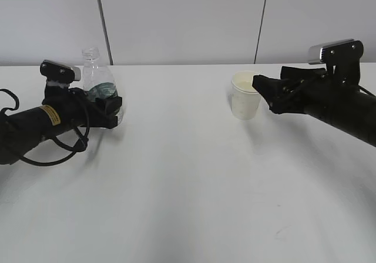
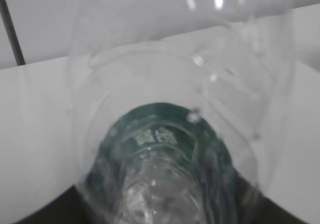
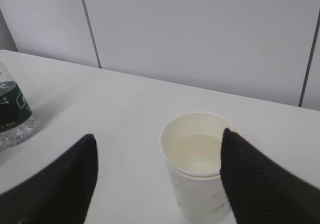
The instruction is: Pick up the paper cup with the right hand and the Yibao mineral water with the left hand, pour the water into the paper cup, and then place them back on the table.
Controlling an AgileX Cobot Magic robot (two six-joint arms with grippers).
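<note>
White bench [image 1: 188,186] meets a grey panelled wall. Exterior: bottle [image 1: 97,78] stands near the far left edge, left jaws [image 1: 108,111] around it; cup [image 1: 245,95] far right, right jaws [image 1: 271,93] beside it. Left wrist: bottle [image 2: 165,149] fills the view; clamped or not, cannot tell. Right wrist: jaws [image 3: 157,169] apart, cup [image 3: 197,164] between, holding water [image 3: 197,154].

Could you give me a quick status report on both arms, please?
Left pincer around the Yibao mineral water, grip state unclear. Right pincer open, not gripping the paper cup. Both upright on the table. Nothing between them.
</note>
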